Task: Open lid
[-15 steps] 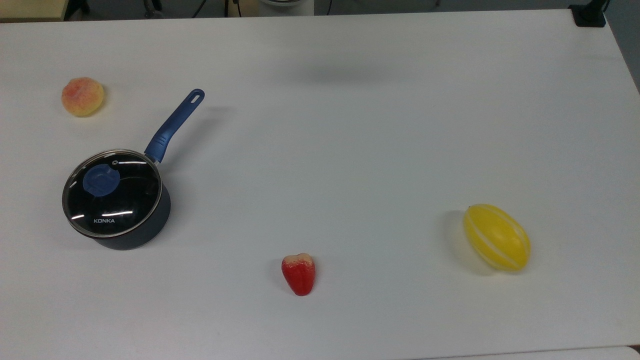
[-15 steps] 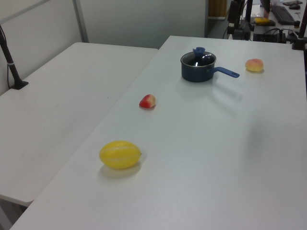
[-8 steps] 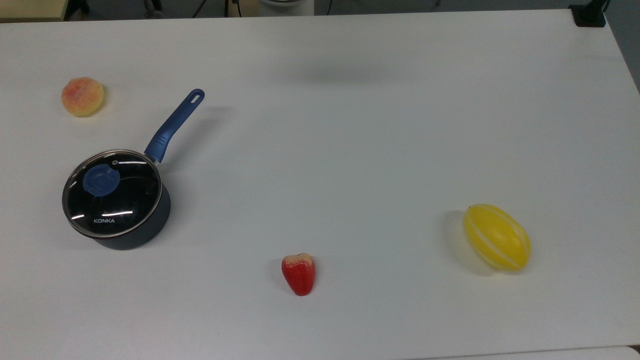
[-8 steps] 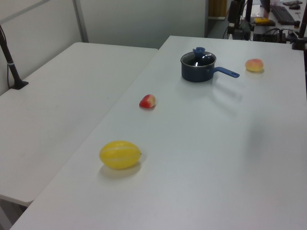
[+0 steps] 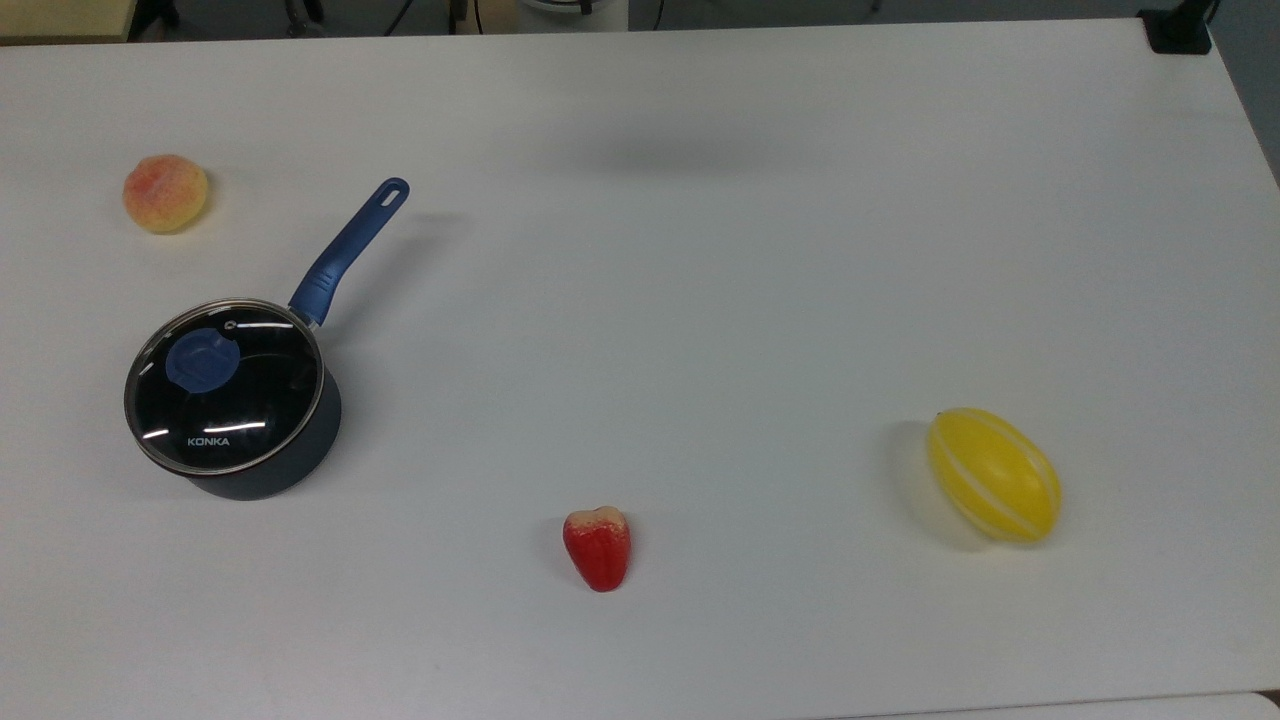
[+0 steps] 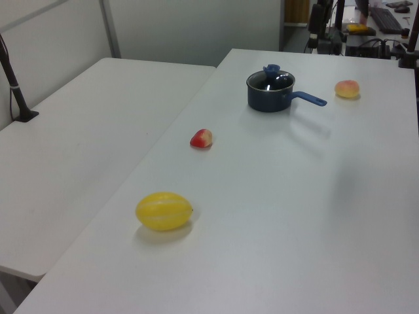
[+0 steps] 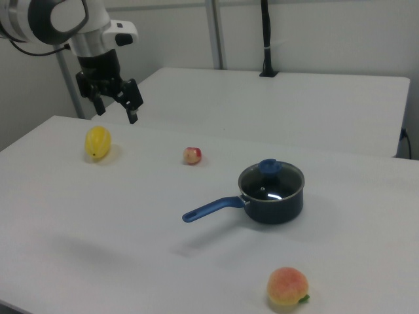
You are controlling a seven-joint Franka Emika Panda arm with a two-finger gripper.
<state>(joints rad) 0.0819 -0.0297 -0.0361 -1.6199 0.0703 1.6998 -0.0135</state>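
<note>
Nothing on the table has shifted since the earlier frames: pan, lid and fruit sit exactly where they were, and the faint arm shadow on the tabletop looks the same.

Going left to right in the top view, a peach [image 5: 165, 193] lies near the far left edge. Nearer the camera and a little to the right stands the saucepan [image 5: 262, 462], its blue handle [image 5: 349, 248] slanting away toward the upper right. The lid [image 5: 225, 385] rests closed on the pan, rim seated all round, with its blue knob [image 5: 202, 361] appearing left of centre. Further right lies a red fruit [image 5: 598, 547], and well beyond it a yellow melon [image 5: 993, 474].

In the right view the gripper [image 7: 116, 107] hangs high above the table [image 7: 131, 216], over the melon end and well apart from the pan. Its fingers are spread open and hold nothing.

The step in hand is the approach. To do it well, I judge the arm should travel across above the fruit, centre over the knob, come straight down with the fingers straddling it, close firmly, then lift vertically so the rim clears without dragging the pan.
</note>
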